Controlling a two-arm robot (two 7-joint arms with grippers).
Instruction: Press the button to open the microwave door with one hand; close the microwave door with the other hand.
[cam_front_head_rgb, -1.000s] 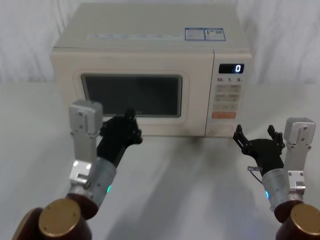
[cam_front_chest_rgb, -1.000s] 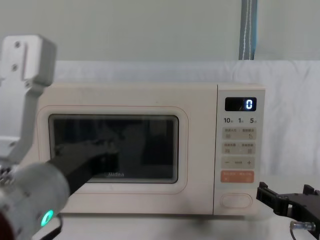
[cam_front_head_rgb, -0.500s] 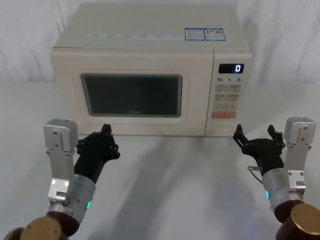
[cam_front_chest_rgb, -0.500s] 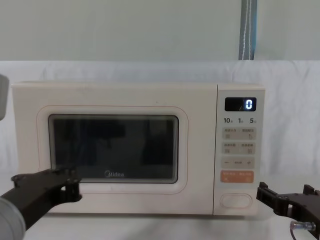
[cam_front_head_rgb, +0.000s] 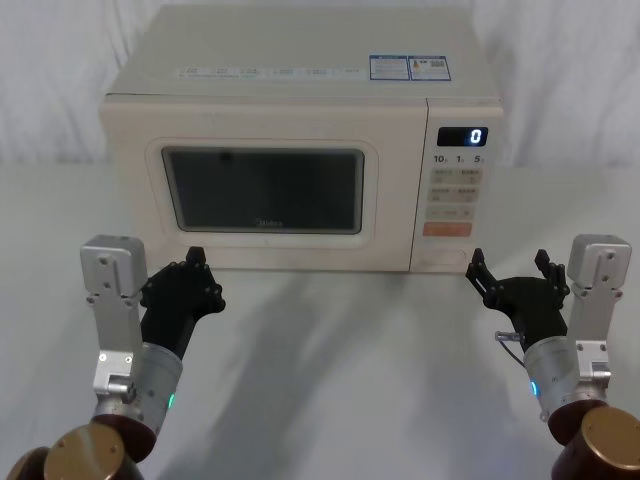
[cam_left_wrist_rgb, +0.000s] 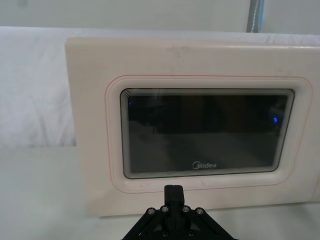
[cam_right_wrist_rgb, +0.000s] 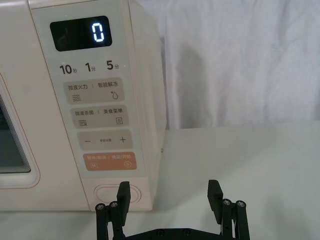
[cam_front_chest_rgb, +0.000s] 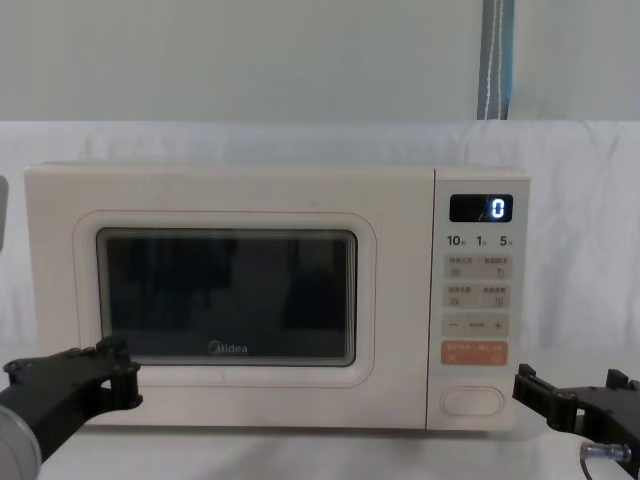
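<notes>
Head view – microwave door (cam_front_head_rgb: 263, 190): flush with the cabinet, fully closed, facing the robot at the back of the white worktop (cam_front_head_rgb: 350, 360).
Head view – button (cam_front_head_rgb: 444, 262): lowest key on the control panel (cam_front_head_rgb: 458, 190), under the orange key (cam_front_head_rgb: 447, 230); display reads 0.
Head view – left claw (cam_front_head_rgb: 192, 282): low over the worktop, in front of the door's lower left corner, apart from it; fingers drawn together, nothing between them.
Head view – right claw (cam_front_head_rgb: 510, 272): just right of the microwave's front corner, near the button but not touching; fingers spread, empty.
Left wrist view – left claw (cam_left_wrist_rgb: 173, 200): fingertips meet in one closed point aimed at the door's lower frame below the Midea logo (cam_left_wrist_rgb: 205, 164); a gap separates them.
Right wrist view – right claw (cam_right_wrist_rgb: 169, 196): two fingers stand well apart, released; the button (cam_right_wrist_rgb: 111, 193) lies just beyond the one nearer the panel.
Chest view – claws: left claw (cam_front_chest_rgb: 112, 372) before the door's lower left corner; right claw (cam_front_chest_rgb: 565, 392) beside the button (cam_front_chest_rgb: 473, 401).
</notes>
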